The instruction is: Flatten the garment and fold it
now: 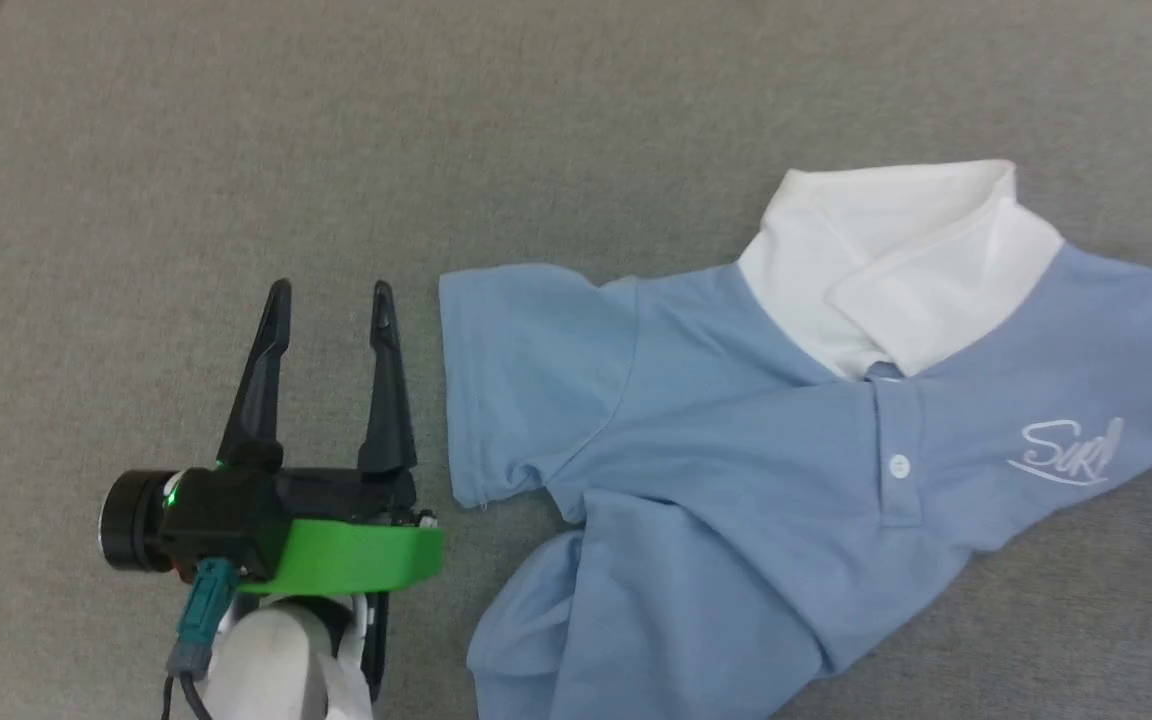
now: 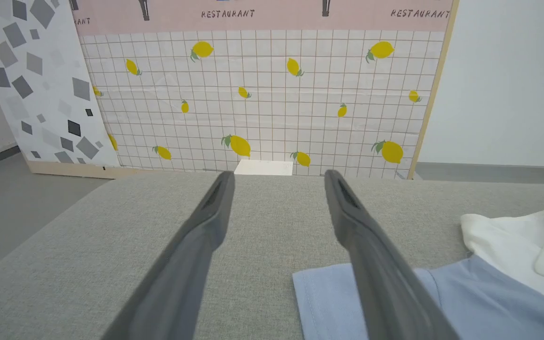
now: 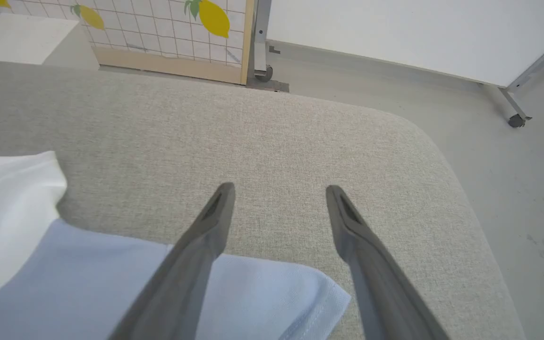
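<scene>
Lying crumpled on the right half of the head view, the garment (image 1: 736,480) sits just beside the left gripper (image 1: 331,288), whose two dark fingers stand wide apart with nothing between them, pointing up the view alongside the nearest sleeve (image 1: 516,370) without touching it. The right gripper (image 3: 280,188) is also spread wide and holds nothing. In its own wrist view one finger crosses over the edge of the blue cloth and the other over bare upholstery; whether either touches the fabric cannot be told. The shirt rests on a broad grey cushion (image 1: 236,150) with a rounded corner and a coarse woven weave. Behind it stand a panel of white grid tiles printed with yellow lemons (image 2: 262,94), a pale panel scattered with grey shards (image 2: 31,80) and a plain white wall above a smooth grey floor (image 3: 513,165). The shirt is a fine-knit light blue, its body bunched in soft folds at the lower edge, with a broad white collar (image 1: 896,260) turned open, a small white button (image 1: 899,465) on the placket and a white cursive logo (image 1: 1066,450).
</scene>
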Robot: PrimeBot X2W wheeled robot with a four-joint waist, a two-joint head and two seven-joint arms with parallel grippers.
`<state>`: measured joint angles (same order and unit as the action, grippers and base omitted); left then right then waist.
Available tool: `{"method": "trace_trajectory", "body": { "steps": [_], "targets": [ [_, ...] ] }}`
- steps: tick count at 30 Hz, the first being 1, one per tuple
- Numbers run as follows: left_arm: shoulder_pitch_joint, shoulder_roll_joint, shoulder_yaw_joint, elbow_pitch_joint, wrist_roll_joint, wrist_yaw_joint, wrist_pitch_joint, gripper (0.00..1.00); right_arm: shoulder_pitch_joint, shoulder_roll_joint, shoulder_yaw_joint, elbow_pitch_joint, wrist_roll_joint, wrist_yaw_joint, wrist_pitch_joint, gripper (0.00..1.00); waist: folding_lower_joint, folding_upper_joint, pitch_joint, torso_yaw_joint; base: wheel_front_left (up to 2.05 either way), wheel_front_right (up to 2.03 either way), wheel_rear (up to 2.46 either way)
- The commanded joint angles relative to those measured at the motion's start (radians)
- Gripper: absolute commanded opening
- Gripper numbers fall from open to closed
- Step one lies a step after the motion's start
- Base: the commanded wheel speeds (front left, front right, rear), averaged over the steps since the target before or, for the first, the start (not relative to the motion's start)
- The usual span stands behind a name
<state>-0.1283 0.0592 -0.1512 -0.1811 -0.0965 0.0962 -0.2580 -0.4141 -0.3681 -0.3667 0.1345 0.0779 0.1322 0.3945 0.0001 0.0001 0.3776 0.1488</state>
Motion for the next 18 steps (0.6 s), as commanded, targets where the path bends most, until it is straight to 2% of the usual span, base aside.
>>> {"method": "trace_trajectory", "body": {
  "steps": [1, 4, 5, 7, 11, 15, 18],
  "targets": [
    [0.014, 0.003, 0.008, 0.002, 0.003, -0.007, -0.004, 1.00, 0.006, 0.018, 0.001, -0.034, 0.014, -0.002, -0.023, 1.00, -0.0001, -0.0001, -0.059, -0.038, 0.00, 0.00, 0.00],
    [0.046, 0.008, 0.022, 0.004, 0.004, -0.011, -0.004, 1.00, 0.061, 0.073, 0.011, -0.123, 0.040, -0.002, -0.074, 1.00, -0.0001, -0.0001, -0.100, -0.053, 0.00, 0.00, 0.00],
    [0.071, 0.011, 0.029, 0.003, 0.004, -0.014, -0.004, 1.00, 0.121, 0.119, 0.018, -0.191, 0.048, -0.002, -0.110, 1.00, -0.0001, -0.0001, -0.121, -0.060, 0.00, 0.00, 0.00],
    [0.096, 0.012, 0.036, 0.003, 0.003, -0.014, -0.004, 1.00, 0.192, 0.173, 0.023, -0.263, 0.042, -0.002, -0.154, 1.00, -0.0001, -0.0001, -0.137, -0.065, 0.00, 0.00, 0.00],
    [0.135, 0.012, 0.050, -0.001, 0.000, -0.011, -0.004, 1.00, 0.337, 0.280, 0.042, -0.372, 0.023, -0.002, -0.224, 1.00, -0.0001, -0.0001, -0.157, -0.076, 0.00, 0.00, 0.00],
    [0.139, 0.027, 0.038, 0.031, 0.001, -0.033, 0.005, 1.00, 0.451, 0.316, 0.045, -0.424, 0.045, -0.002, -0.280, 1.00, -0.0001, -0.0001, -0.160, -0.082, 0.00, 0.00, 0.00],
    [0.097, 0.048, 0.027, 0.059, 0.001, -0.054, 0.071, 1.00, 0.503, 0.317, 0.052, -0.422, 0.116, -0.002, -0.302, 1.00, -0.0001, -0.0001, -0.150, -0.087, 0.00, 0.00, 0.00]
  ]
}}
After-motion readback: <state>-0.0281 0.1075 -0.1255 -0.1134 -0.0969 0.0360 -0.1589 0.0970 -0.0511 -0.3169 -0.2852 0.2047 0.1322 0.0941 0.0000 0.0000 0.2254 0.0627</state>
